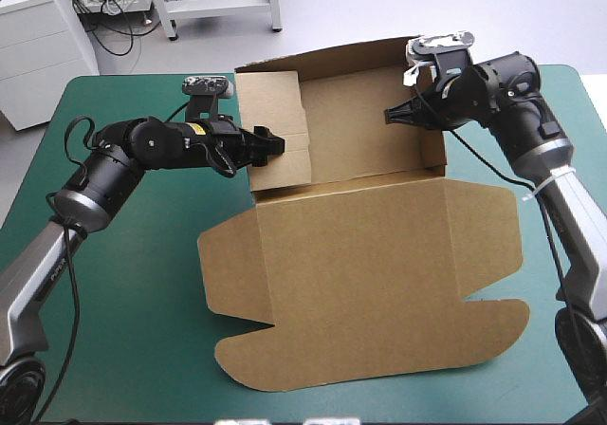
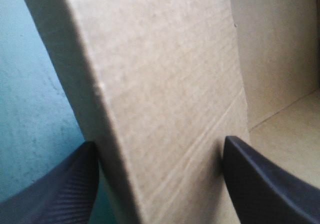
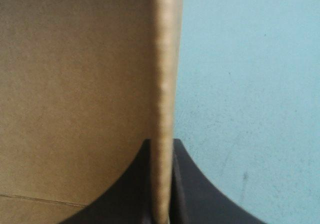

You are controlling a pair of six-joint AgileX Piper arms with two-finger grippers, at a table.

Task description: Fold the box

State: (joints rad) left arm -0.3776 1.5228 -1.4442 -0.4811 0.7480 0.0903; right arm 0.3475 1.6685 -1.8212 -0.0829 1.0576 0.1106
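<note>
The brown box (image 1: 370,254) lies mid-table as an open tray, its back and side walls raised and its lid flat toward the near edge. My left gripper (image 1: 273,147) is at the tray's left wall. In the left wrist view the left gripper (image 2: 160,184) is open, one black finger on each side of that thick folded wall (image 2: 165,94). My right gripper (image 1: 391,115) is at the top of the right wall. In the right wrist view the right gripper (image 3: 161,184) is shut on the box, the wall's edge (image 3: 165,69) pinched between the fingers.
Bare teal-green cover (image 1: 133,302) lies to the left of the lid, and a narrower strip (image 1: 541,349) to its right. The lid's rounded flaps reach close to the near edge.
</note>
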